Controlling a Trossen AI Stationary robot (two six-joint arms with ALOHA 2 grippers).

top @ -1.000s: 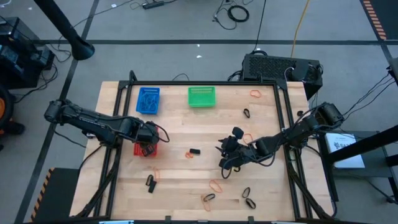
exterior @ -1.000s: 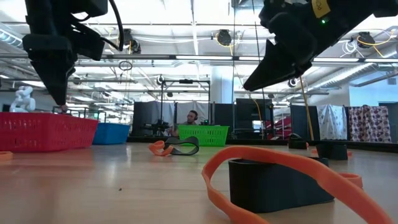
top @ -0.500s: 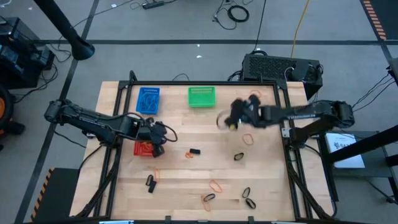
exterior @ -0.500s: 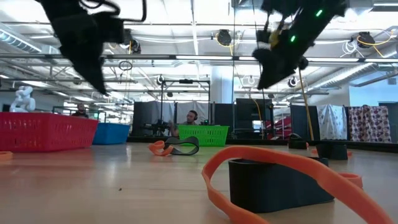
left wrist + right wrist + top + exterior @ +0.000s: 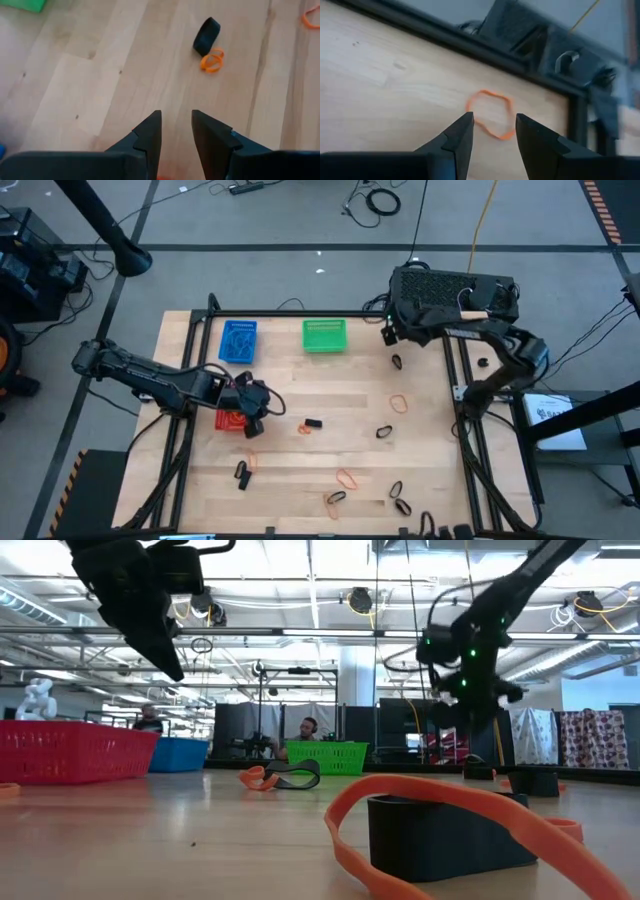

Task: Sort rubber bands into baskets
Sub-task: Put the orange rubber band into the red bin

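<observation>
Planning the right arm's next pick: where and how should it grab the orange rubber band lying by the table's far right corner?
Come straight down and pinch one strand of the orange rubber band. It lies flat as an open, irregular loop on bare wood, so the right gripper's open fingers should straddle the nearer arc, not span the loop.

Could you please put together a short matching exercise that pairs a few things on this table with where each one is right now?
Things:
1. blue basket
2. green basket
3. red basket
4. right end effector

Places:
A. beneath the left end effector
B. far right corner of the table, near an orange rubber band
C. far edge, leftmost
D. far edge, middle

Pairs: 1-C, 2-D, 3-A, 4-B
</observation>
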